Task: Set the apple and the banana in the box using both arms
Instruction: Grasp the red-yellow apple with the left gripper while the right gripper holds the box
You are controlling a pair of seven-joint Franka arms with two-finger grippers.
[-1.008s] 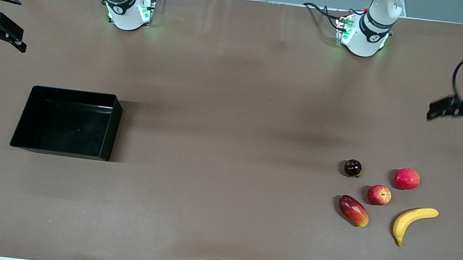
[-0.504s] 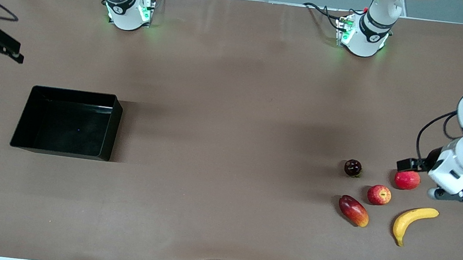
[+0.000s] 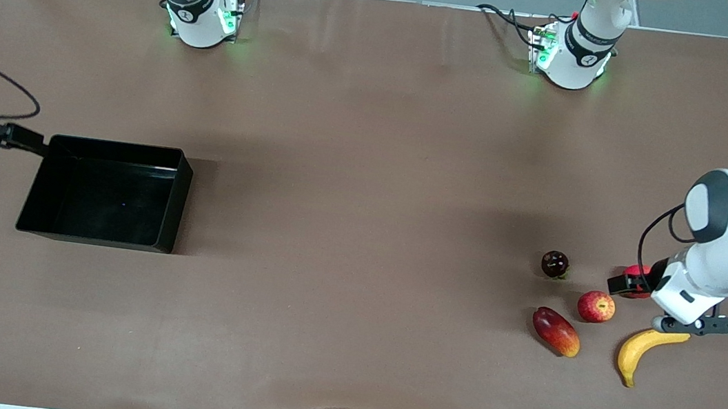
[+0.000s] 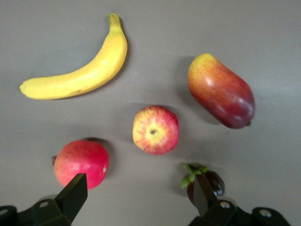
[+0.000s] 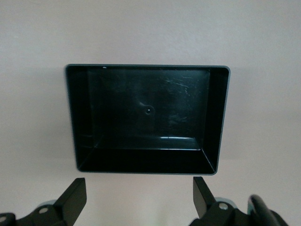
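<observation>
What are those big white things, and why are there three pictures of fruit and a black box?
They are two robot arms with pinching grippers. One picture looks down on the whole table; the other two come from cameras on the wrists. The left gripper, jaws open, hangs over the fruit: the apple, the banana, a red round fruit, a mango and a small dark fruit. The right gripper, jaws open, hangs by the empty box. Nothing is held.
</observation>
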